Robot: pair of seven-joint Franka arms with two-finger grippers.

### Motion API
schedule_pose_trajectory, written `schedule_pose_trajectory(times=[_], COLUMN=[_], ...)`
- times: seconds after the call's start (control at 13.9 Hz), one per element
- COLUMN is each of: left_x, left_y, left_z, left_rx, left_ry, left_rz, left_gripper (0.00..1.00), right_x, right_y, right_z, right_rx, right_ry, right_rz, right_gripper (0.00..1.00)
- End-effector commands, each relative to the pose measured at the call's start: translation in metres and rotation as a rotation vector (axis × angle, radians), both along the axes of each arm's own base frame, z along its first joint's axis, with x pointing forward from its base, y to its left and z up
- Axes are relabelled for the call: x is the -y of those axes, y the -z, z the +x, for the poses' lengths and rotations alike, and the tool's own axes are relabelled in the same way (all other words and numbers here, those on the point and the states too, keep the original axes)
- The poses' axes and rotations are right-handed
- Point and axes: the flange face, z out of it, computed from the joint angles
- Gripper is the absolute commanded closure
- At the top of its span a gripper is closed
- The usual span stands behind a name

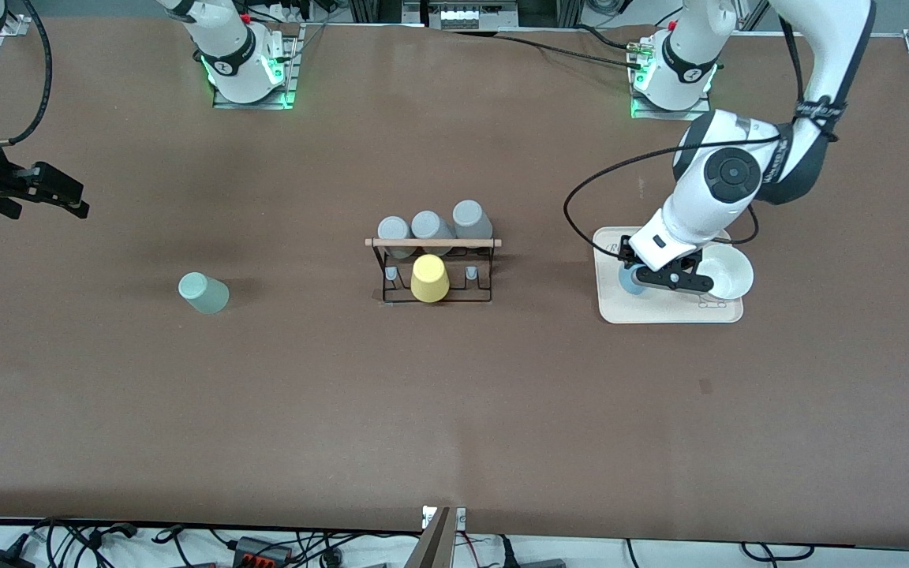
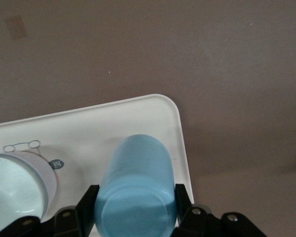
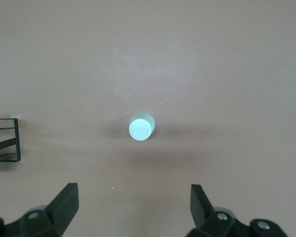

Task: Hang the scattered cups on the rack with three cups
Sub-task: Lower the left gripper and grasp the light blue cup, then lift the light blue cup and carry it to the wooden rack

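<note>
The light blue cup [image 1: 630,282] is held upside down over the beige tray [image 1: 663,312] toward the left arm's end of the table. My left gripper [image 1: 634,276] has closed on it and is lifting it. In the left wrist view, my left gripper [image 2: 135,197] has a finger against each side of the light blue cup [image 2: 138,192]. The pale mint cup [image 1: 203,293] stands on the table toward the right arm's end; it also shows in the right wrist view [image 3: 141,127]. My right gripper [image 1: 72,197] [image 3: 133,197] is open and empty, high over the table. The black wire rack [image 1: 432,242] stands mid-table.
The rack holds three grey cups [image 1: 431,226] and a yellow cup [image 1: 429,278]. A white bowl [image 1: 727,272] [image 2: 15,187] sits on the tray [image 2: 89,128]. The rack's end [image 3: 5,140] shows in the right wrist view.
</note>
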Motion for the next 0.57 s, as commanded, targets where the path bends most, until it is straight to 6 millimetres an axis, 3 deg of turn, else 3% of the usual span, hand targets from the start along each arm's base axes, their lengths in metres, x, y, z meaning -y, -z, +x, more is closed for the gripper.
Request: schedule_pose_trajectory(times=[0.0,0.14,0.36,0.5], left_x=[0.043,0.093,0.172,0.203], left_y=[-0.054,-0.071,-0.077,-0.075], left_z=[0.048,0.062,0.063,0.061], left_rx=[0.018,0.016,0.006,0.008], left_ry=[0.009,-0.031,-0.116,-0.128], left_rz=[-0.042,-0.080,-0.113,-0.134], left_gripper=[0.70,0.70,0.70,0.71], right_x=[0.002,0.002,0.002,0.001], right_y=[-0.001,0.000,0.000,0.004], right_z=[-0.001,-0.002,-0.002,0.001], right_rx=[-0.001,-0.007,-0.007,-0.010], right_ry=[0.002,0.002,0.002,0.000], right_rz=[0.000,0.000,0.000,0.000], right_gripper=[0.00,0.00,0.00,0.00])
